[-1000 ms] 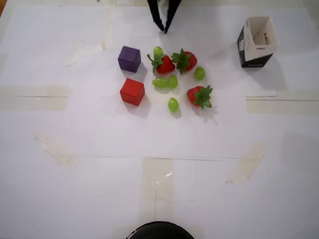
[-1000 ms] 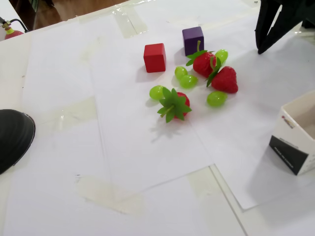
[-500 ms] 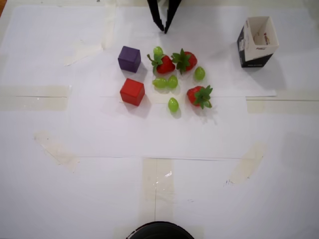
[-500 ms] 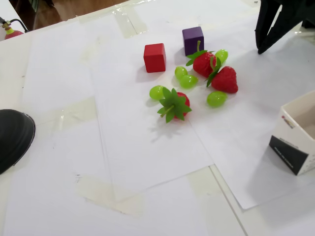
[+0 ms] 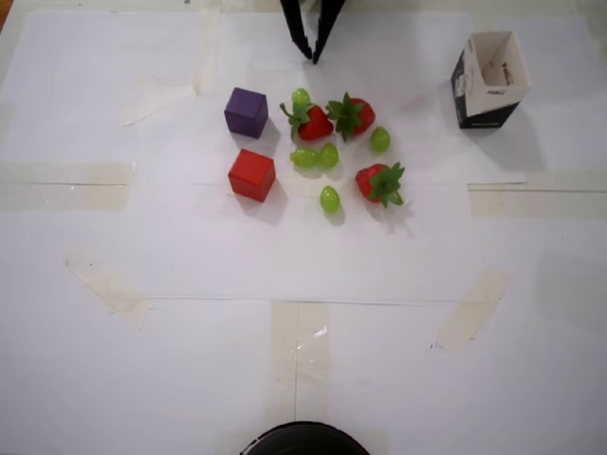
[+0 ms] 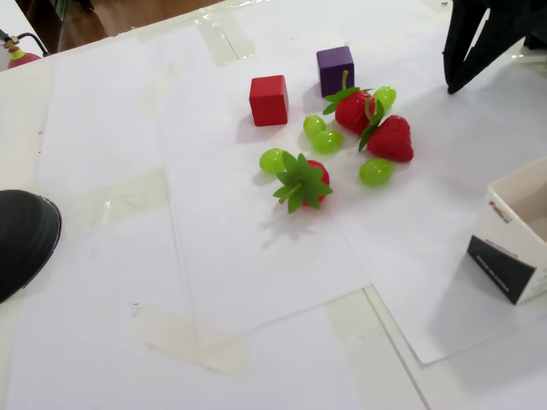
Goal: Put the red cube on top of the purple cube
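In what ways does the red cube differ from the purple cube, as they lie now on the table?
The red cube is bright red; the purple cube is dark purple. In the overhead view the red cube looks slightly larger. The purple cube lies nearer the gripper, with the red cube below it in that view. Both are plain flat-faced blocks, resting apart on the white paper, untouched.

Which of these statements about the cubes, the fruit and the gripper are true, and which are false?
1. The red cube lies on the purple cube. False: both stand apart on the paper.
2. The gripper holds nothing. True.
3. There are three strawberries. True.
4. The carton contains a grape. False: the grapes lie among the strawberries.
5. The gripper touches the red cube. False: it is well away from it.
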